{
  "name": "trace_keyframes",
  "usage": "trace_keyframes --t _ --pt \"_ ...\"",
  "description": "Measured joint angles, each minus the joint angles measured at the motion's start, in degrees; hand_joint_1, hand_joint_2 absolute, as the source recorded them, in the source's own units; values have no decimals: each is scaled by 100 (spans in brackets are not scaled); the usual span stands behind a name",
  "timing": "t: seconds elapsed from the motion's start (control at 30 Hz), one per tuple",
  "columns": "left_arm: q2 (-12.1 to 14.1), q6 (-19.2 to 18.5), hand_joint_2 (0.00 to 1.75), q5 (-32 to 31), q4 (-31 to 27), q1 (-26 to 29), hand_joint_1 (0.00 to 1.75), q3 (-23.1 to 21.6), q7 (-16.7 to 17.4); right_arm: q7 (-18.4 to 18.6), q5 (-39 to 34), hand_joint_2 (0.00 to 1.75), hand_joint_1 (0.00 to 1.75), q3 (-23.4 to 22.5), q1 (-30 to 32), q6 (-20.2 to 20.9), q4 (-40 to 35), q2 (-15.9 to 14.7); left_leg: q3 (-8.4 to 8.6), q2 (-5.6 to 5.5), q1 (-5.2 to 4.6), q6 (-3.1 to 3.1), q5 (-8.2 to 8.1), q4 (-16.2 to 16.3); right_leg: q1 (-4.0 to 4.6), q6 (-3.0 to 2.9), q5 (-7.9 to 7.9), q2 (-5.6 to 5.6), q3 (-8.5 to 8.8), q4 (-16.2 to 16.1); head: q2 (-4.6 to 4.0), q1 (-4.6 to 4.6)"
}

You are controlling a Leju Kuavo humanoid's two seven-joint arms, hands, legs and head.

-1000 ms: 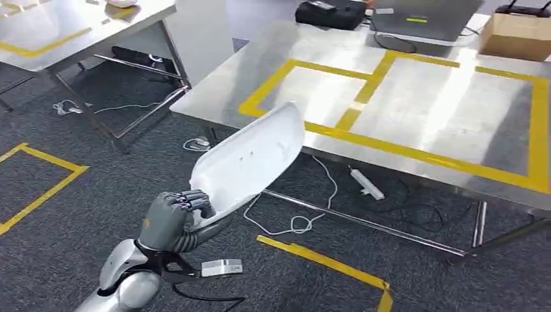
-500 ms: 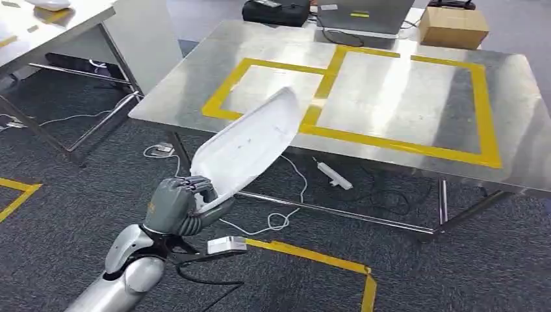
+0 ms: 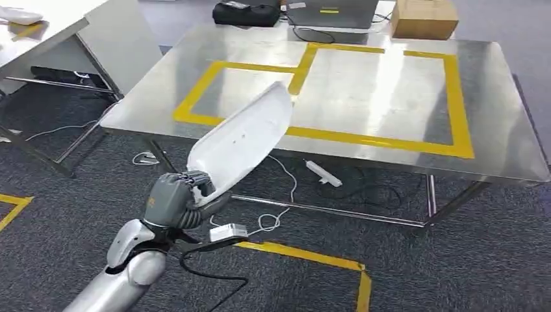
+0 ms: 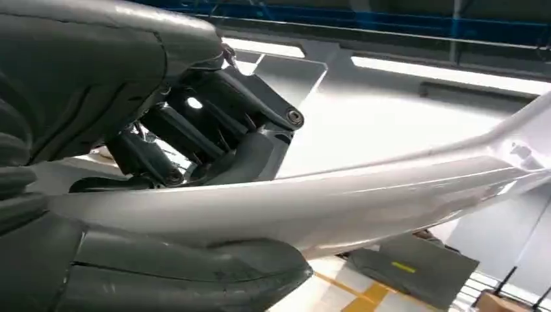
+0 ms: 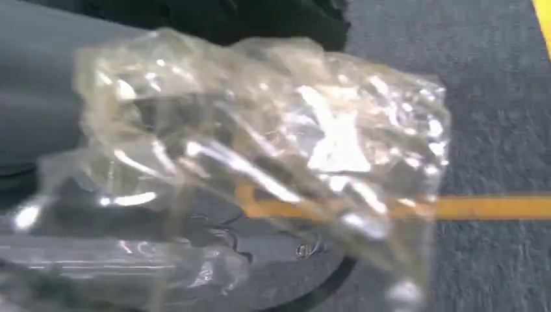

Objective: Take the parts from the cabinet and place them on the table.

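Left hand (image 3: 170, 203) is clamped on the narrow end of the long white curved plastic shell part (image 3: 242, 143), which juts up ahead of it toward the yellow-taped steel table (image 3: 494, 97), while the right hand (image 5: 52, 123) grips a crinkled clear plastic bag (image 5: 273, 162); such an end-hold could let the shell swing and clip the table edge.

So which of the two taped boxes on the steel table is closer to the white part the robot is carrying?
The smaller yellow-taped box, on the table's left side. The white part, gripped by the left robot hand, has its tip over that box's edge; the larger box lies further right.
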Motion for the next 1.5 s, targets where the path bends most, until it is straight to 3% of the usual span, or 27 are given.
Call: trace_keyframes --t 0.03,0.07,0.13,0.17,0.2,0.23,0.3,0.37,0.4,0.47,0.5,0.53,0.57,0.67,0.7,0.73,0.87,0.9,1.0,1.03,1.07,1.1,1.17,1.2,1.3,1.4,1.5 --pt "0 2 175 2 22 4 175 9 2 0 -9 0 0 2 13 2 0 0 -54 -1 -1 15 85 34 13 -11 -11 19 21 0 0 2" --pt "-2 4 175 2 39 2 175 17 11 0 -11 0 0 4 17 4 0 0 1 -1 -8 43 303 -160 30 -15 -27 40 48 0 0 -2" --pt "-7 11 175 2 59 -10 175 37 20 0 -15 0 0 9 10 7 0 2 357 -11 -33 136 870 -1009 55 -8 -63 82 116 0 0 -2" --pt "-11 17 175 4 68 -25 175 46 37 0 -20 0 0 13 10 11 -2 6 544 -35 -67 221 1057 -1481 52 -3 -88 97 130 -3 0 4" --pt "-15 22 175 13 74 -39 175 52 44 0 -22 0 0 20 1 11 -2 13 613 -31 -70 251 972 -1571 105 34 -113 106 127 25 0 15" --pt "-24 24 175 13 79 -60 175 57 50 0 -24 0 0 33 -1 11 -2 13 641 -31 -75 231 916 -1650 87 58 -118 110 98 28 0 8" --pt "-44 31 175 15 87 -54 175 74 72 0 -26 0 0 48 17 9 -4 13 628 -43 -100 253 904 -1658 57 127 -117 93 110 -13 0 7" --pt "-70 35 175 15 90 -58 175 87 76 -2 -26 0 0 52 7 7 -2 4 726 -33 -37 297 944 -1780 64 189 -197 70 65 78 0 9" --pt "-81 39 175 17 90 -78 175 92 79 -4 -26 0 0 55 6 4 -2 4 738 -29 -25 325 931 -1785 55 211 -332 54 -59 316 0 43" --pt "-105 46 175 17 101 -83 175 98 87 -2 -24 0 0 66 4 9 -4 4 745 -23 -26 351 899 -1785 -1 272 -721 38 -611 1294 0 39" --pt "-105 48 175 17 114 -82 175 103 90 -2 -29 0 0 74 11 7 -4 4 747 -22 -25 345 886 -1784 -10 303 -818 35 -849 1671 0 53" --pt "-105 50 175 20 129 -74 175 105 92 -2 -37 0 0 87 22 7 -4 4 766 -23 -22 340 868 -1783 -23 323 -774 29 -977 1813 0 52" --pt "-105 52 175 22 142 -72 175 111 103 -2 -46 0 0 92 24 4 -4 2 796 -24 -14 325 841 -1783 -41 345 -587 24 -959 1678 0 50" --pt "-107 61 175 52 181 -77 175 164 107 -2 -59 0 0 98 27 -2 -4 -7 953 -26 11 227 723 -1780 -92 385 266 -46 -342 239 0 57" --pt "-109 74 175 59 194 -86 175 181 116 0 -59 0 0 105 21 -2 -4 -4 957 -27 -33 179 689 -1761 -47 377 135 -51 -212 147 0 74" --pt "-111 90 175 61 210 -90 175 197 122 0 -64 0 0 111 4 -4 -4 -4 943 -30 -32 152 676 -1735 -56 279 88 -42 -169 65 0 59" --pt "-127 151 175 72 295 -90 175 264 120 22 -79 0 0 157 27 -24 -9 -4 997 -24 -5 43 578 -1729 -63 117 38 -17 -126 66 0 22" --pt "-129 159 175 79 319 -107 175 295 120 22 -81 0 0 175 26 -24 -9 -4 897 -30 -8 31 461 -1479 -62 71 8 -17 -92 66 0 -9" --pt "-122 166 175 111 437 -122 175 361 120 24 -83 0 0 192 10 -33 -9 -9 127 -30 -7 14 -16 -131 -34 -3 -58 -11 -31 67 0 -11" --pt "-120 166 175 111 483 -119 175 374 120 33 -92 0 0 197 20 -33 -9 -9 -64 -31 -8 28 10 101 -17 -9 -86 1 4 68 0 -20" --pt "-120 166 175 114 522 -120 175 385 120 35 -94 0 0 203 25 -26 -9 -9 -94 -32 -12 52 177 36 -2 -7 -115 14 48 68 0 -11" --pt "-122 166 175 116 553 -123 175 402 120 35 -94 0 0 214 26 -22 -9 -9 -23 -35 -23 91 449 -224 12 -7 -149 31 99 68 0 -18" --pt "-125 173 175 120 614 -155 175 444 140 37 -94 0 0 238 13 -11 -9 -7 334 -44 -72 217 1108 -1190 44 1 -223 58 225 63 0 -13" --pt "-125 173 175 122 654 -186 175 461 142 39 -94 0 0 240 15 4 -11 18 442 -42 -101 308 1073 -1367 40 14 -256 56 180 52 0 15" --pt "-144 179 175 122 704 -232 175 479 164 46 -105 0 0 245 10 4 -11 11 489 -52 -136 305 969 -1586 38 112 -263 40 191 28 0 11" --pt "-155 192 175 120 728 -261 175 496 173 37 -105 0 0 253 -3 6 -11 -7 672 -49 -42 346 969 -1771 60 209 -386 25 176 146 -2 32" --pt "-181 201 175 122 791 -296 175 503 173 39 -107 0 0 275 -10 30 -11 -7 718 -44 -49 377 901 -1770 5 278 -842 24 -585 1415 0 59"
